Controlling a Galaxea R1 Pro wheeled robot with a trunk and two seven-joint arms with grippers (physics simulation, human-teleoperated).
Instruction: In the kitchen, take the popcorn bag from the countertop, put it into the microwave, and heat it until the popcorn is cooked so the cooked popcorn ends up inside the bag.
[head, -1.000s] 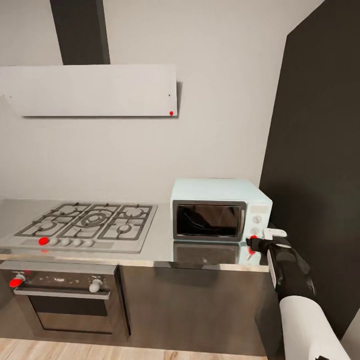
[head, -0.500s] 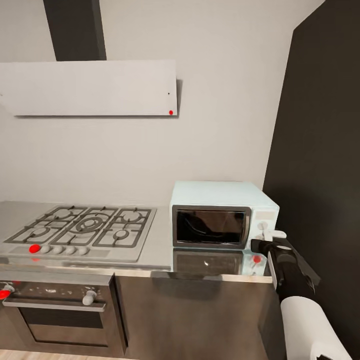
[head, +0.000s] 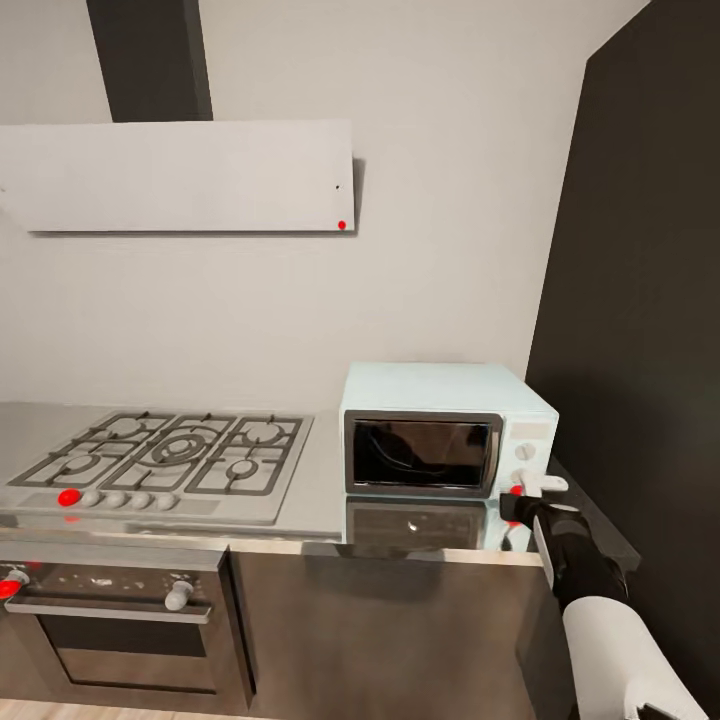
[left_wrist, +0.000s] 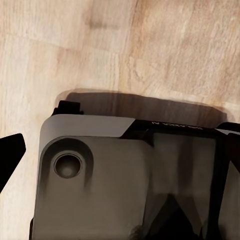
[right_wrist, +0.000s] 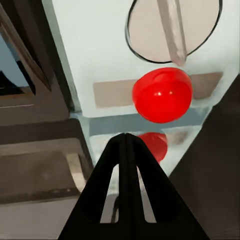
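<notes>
One right hand (head: 517, 497) sits at the lower corner of the microwave's (head: 440, 425) knob panel, its two fingers pressed together with nothing between them, tips just short of the red indicator light (right_wrist: 161, 95), without visible contact. Since half a second ago that hand has moved down slightly; a second ago the whole view sat differently, so the camera moved. The microwave stands on the counter (head: 320, 480), door closed, one cooktop (head: 165, 455) beside it with five burners. The left wrist view looks down on wooden floor (left_wrist: 150, 50); whether that hand is clenched or released cannot be told.
</notes>
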